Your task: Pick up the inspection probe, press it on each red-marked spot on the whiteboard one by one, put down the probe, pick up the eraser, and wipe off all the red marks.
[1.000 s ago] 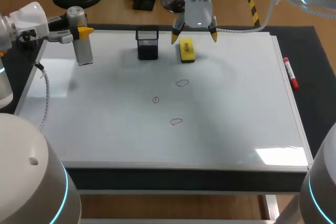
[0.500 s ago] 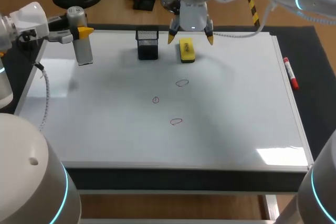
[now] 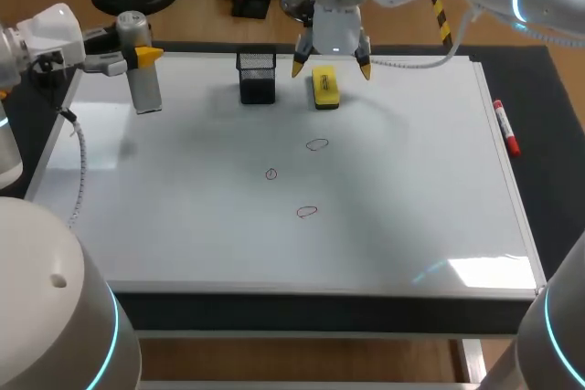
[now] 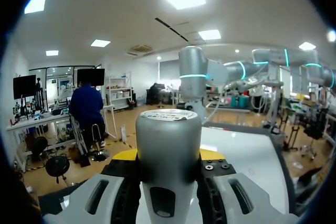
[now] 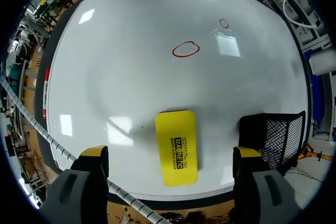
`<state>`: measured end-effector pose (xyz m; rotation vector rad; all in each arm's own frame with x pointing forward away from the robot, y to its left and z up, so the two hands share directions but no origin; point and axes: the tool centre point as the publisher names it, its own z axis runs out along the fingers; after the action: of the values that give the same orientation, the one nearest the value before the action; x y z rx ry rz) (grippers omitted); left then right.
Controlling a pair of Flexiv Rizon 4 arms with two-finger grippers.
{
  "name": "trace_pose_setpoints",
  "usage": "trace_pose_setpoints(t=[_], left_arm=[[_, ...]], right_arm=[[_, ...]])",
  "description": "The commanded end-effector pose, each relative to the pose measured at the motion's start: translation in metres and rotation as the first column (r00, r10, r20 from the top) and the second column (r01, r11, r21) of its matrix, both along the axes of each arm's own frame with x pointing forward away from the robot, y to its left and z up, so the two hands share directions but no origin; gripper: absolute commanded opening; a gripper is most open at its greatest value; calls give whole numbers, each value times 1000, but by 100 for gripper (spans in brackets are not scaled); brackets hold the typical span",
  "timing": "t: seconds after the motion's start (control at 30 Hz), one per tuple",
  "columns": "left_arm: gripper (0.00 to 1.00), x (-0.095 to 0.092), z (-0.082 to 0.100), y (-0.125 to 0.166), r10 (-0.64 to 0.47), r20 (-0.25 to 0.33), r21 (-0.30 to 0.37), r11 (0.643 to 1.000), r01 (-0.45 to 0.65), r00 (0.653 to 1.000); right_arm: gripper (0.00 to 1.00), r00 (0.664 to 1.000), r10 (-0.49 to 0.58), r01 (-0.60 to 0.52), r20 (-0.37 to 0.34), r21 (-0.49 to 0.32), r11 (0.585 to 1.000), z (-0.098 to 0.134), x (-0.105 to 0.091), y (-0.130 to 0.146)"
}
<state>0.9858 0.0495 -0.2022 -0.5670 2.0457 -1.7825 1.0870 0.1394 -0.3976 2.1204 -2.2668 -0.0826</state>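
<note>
Eraser (image 5: 176, 147) | flat on whiteboard (image 5: 157, 77) | beneath right gripper (image 5: 170, 154), jaws spread apart

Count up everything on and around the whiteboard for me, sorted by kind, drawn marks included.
Red marks: 3
Yellow eraser: 1
Black mesh holder: 1
Red marker: 1
Inspection probe: 1
Total: 7

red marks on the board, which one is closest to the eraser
The oval mark just in front of the yellow eraser; the small round mark and the other oval lie farther from it.
</note>
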Motion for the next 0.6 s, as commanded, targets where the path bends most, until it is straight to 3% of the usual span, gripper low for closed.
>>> trace_pose_setpoints(t=[0.03,0.27,0.6], left_arm=[[0,-1,0,-1,4,4,-1,1000,-4,1000],[0,-1,0,-1,4,4,-1,1000,-4,1000],[0,-1,0,-1,4,4,-1,1000,-4,1000]], right_arm=[[100,1000,2,-2,-1,-6,1000,2,1,0],[100,1000,1,-1,-3,-16,1000,-1,1,1],[100,996,70,-69,48,-34,997,-14,6,3]])
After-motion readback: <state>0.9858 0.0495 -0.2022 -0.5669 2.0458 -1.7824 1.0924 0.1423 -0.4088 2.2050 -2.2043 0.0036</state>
